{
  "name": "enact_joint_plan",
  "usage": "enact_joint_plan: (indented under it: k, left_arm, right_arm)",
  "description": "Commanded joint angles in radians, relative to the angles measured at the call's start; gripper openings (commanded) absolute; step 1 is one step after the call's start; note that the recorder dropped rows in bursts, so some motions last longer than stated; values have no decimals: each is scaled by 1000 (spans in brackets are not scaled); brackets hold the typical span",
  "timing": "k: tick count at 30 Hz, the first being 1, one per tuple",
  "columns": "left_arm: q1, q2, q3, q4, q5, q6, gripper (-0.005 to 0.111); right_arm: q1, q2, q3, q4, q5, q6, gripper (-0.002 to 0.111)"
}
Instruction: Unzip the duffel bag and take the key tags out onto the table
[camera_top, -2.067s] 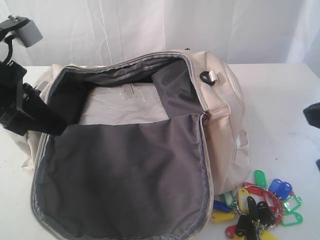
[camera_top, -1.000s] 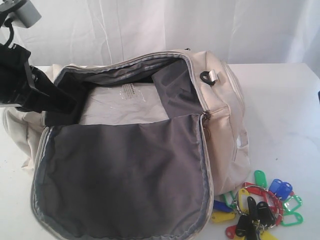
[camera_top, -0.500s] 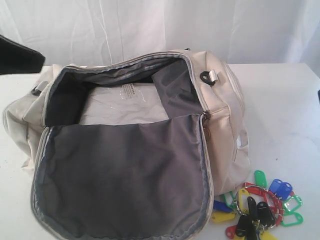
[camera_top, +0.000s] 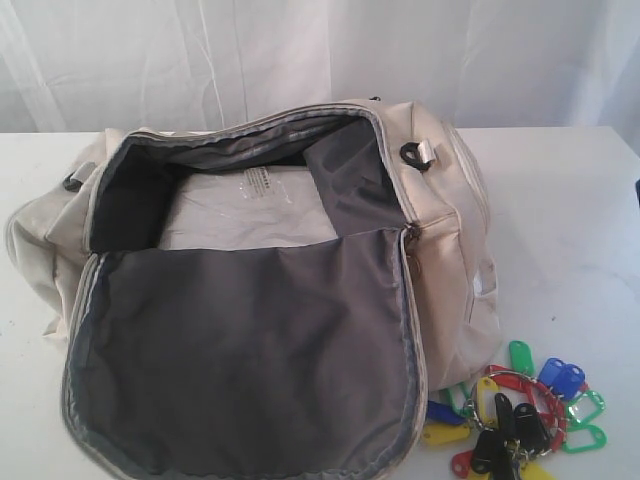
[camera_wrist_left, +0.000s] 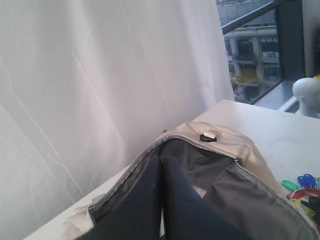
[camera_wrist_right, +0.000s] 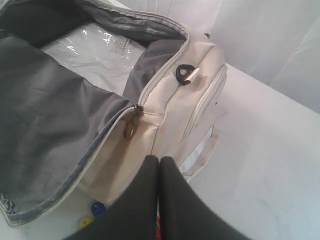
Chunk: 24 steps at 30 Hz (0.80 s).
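Tags (camera_top: 515, 410) are seen at the lower right of the exterior frame, on the surface (camera_top: 570, 200) just beside the unzipped bag (camera_top: 450, 230). They are judged light, hard and loose; the red ring (camera_top: 520, 376) is best pinched. Left hand (camera_wrist_left: 161, 167) and right hand (camera_wrist_right: 159, 162) are apart from each other, empty.

Item: duffel bag (camera_top: 450, 230). Lies on the table (camera_top: 570, 200), across its left and middle, unzipped and open upward. Holds a plastic packet (camera_top: 250, 205) flat inside, toward the rear. Flap (camera_top: 240, 350) folded out toward the front.
Item: key tags (camera_top: 515, 410). Rest on the table, outside the bag, just beside its front right corner.
Behind the table: curtain (camera_top: 300, 50).
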Motion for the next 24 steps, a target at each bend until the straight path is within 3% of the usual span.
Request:
enact_joint_plan:
  k: [1,7,16,24]
  left_arm:
    - [33,-116,73,-20,-12,-5,0]
    - [101,-260,273,-20,-18,-3,0]
    - [116,-304,637,-8,-28,-3,0]
    - [116,-304,900,-24,-262,57,0]
  right_arm:
    - [-3,-2,-8,2,-8,5,0]
    - [-3,-2,-8,2,-8,5,0]
    - [-3,-4,-8,1,-10,5,0]
    - [-3,-7,-8,1,-10,5,0]
